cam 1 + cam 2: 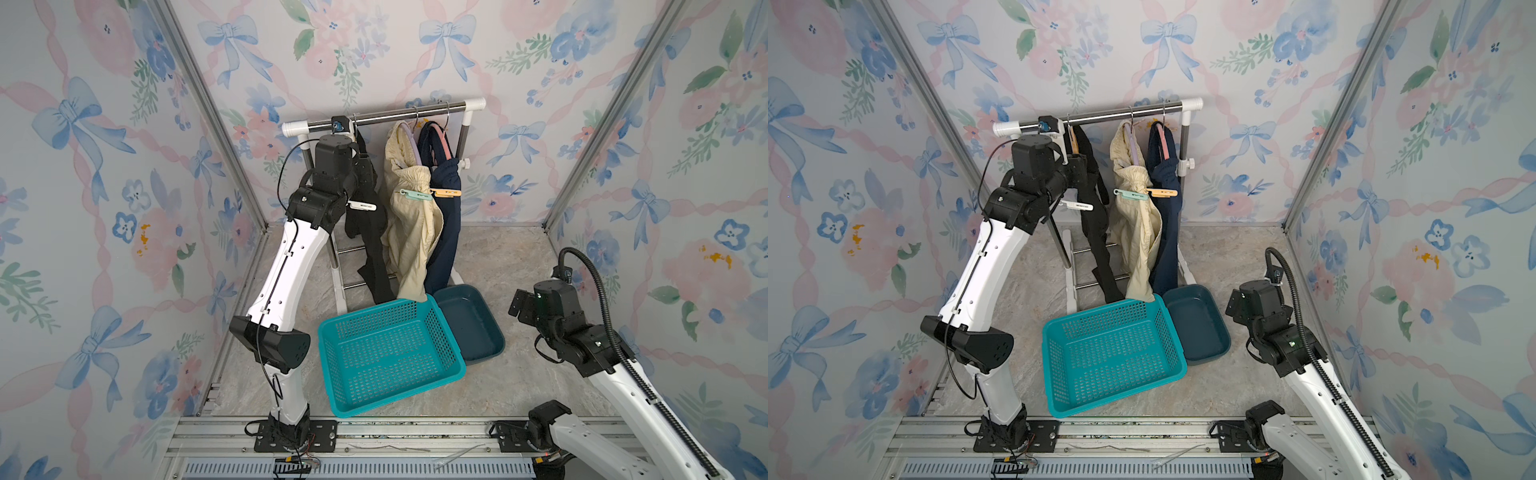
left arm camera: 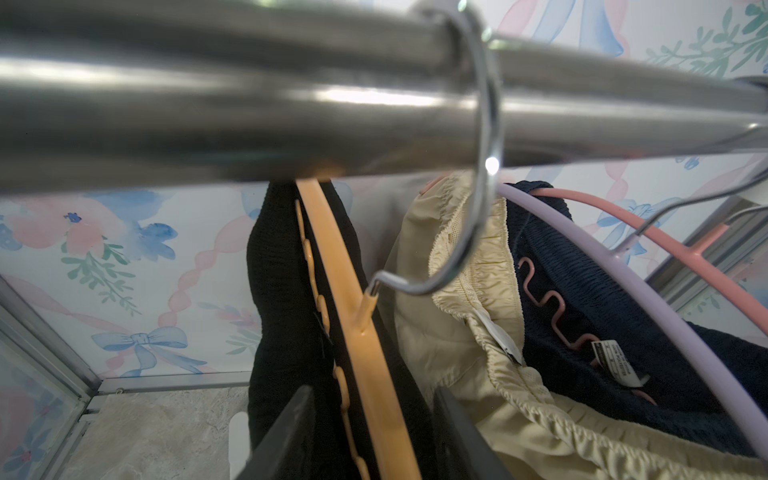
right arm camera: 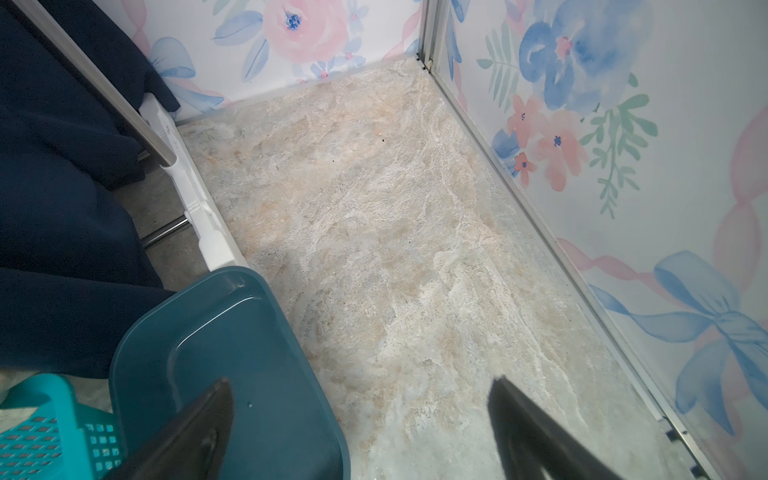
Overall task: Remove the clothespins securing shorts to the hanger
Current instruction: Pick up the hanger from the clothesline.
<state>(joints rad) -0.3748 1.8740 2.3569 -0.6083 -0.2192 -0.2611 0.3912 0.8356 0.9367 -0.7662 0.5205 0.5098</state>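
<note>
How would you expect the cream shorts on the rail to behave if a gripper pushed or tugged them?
The cream shorts would probably be floppy: they hang in loose, crumpled folds. Pushed, they would likely swing, since they hang freely from the rail. The mint clothespin clipped on them may stop them sliding off.

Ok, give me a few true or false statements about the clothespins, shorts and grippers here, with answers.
1. A white clothespin is clipped on the black shorts. True.
2. The mint clothespin is on the black shorts. False: it is on the cream shorts.
3. The teal basket holds a clothespin. False: nothing lies in it.
4. The right gripper is open, holding nothing. True.
5. The left gripper has its jaws either side of the orange hanger. True.
</note>
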